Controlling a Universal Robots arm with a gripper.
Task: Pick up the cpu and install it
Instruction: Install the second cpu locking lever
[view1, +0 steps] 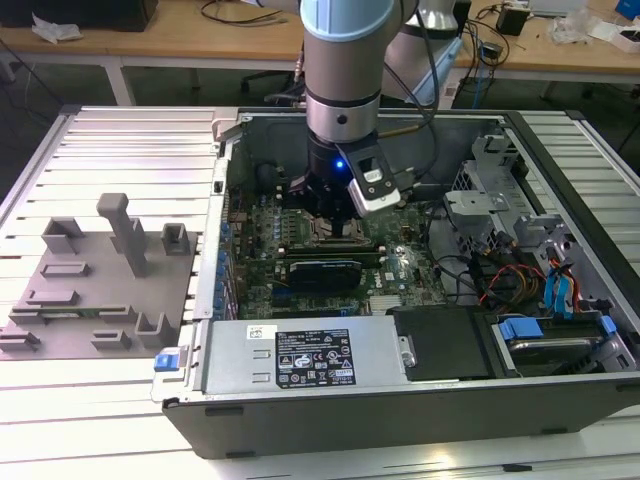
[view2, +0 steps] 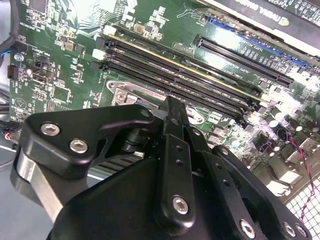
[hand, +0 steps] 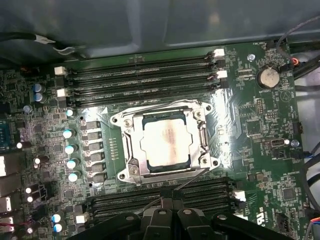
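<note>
The arm (view1: 340, 60) is seen in the exterior view descending vertically from twelve o'clock, its silver and pale blue wrist segment held upright. Below it, a black claw (view1: 335, 215) is pointed straight down toward six o'clock, and a blue light is lit on its body. A white-cased camera module (view1: 375, 188) is mounted on the wrist at about four o'clock. In the second wrist view, black linkage bars (view2: 175, 170) with silver screws are shown. The claw is closed.
</note>
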